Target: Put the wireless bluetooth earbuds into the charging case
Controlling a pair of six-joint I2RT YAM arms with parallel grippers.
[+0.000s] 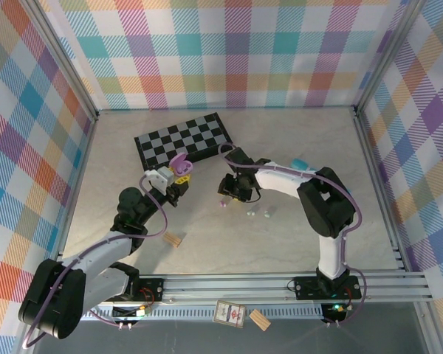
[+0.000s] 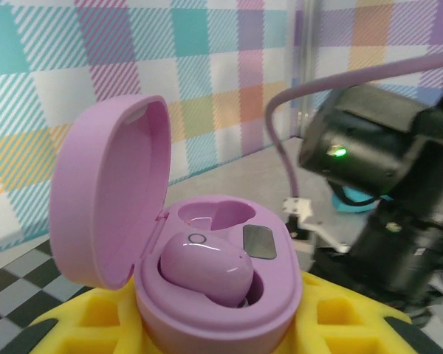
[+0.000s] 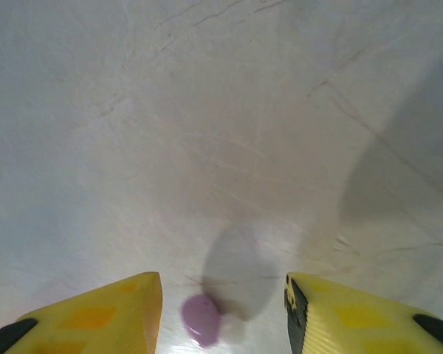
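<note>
My left gripper (image 1: 174, 177) (image 2: 221, 341) is shut on the purple charging case (image 2: 221, 299) (image 1: 180, 164) and holds it above the table. The case's lid (image 2: 109, 193) stands open. One purple earbud (image 2: 207, 269) sits in the near socket, and the far socket (image 2: 215, 214) is empty. My right gripper (image 1: 232, 189) (image 3: 223, 313) is open, pointing down at the table. A second purple earbud (image 3: 201, 319) (image 1: 223, 203) lies on the table between its yellow fingers (image 3: 111, 317), nearer the left one and touching neither.
Two pale earbuds (image 1: 249, 214) (image 1: 267, 212) lie right of the purple one. A black-and-white checkerboard (image 1: 183, 139) lies behind both grippers. A tan wooden block (image 1: 174, 239) rests near the left arm. A teal object (image 1: 300, 164) sits by the right arm.
</note>
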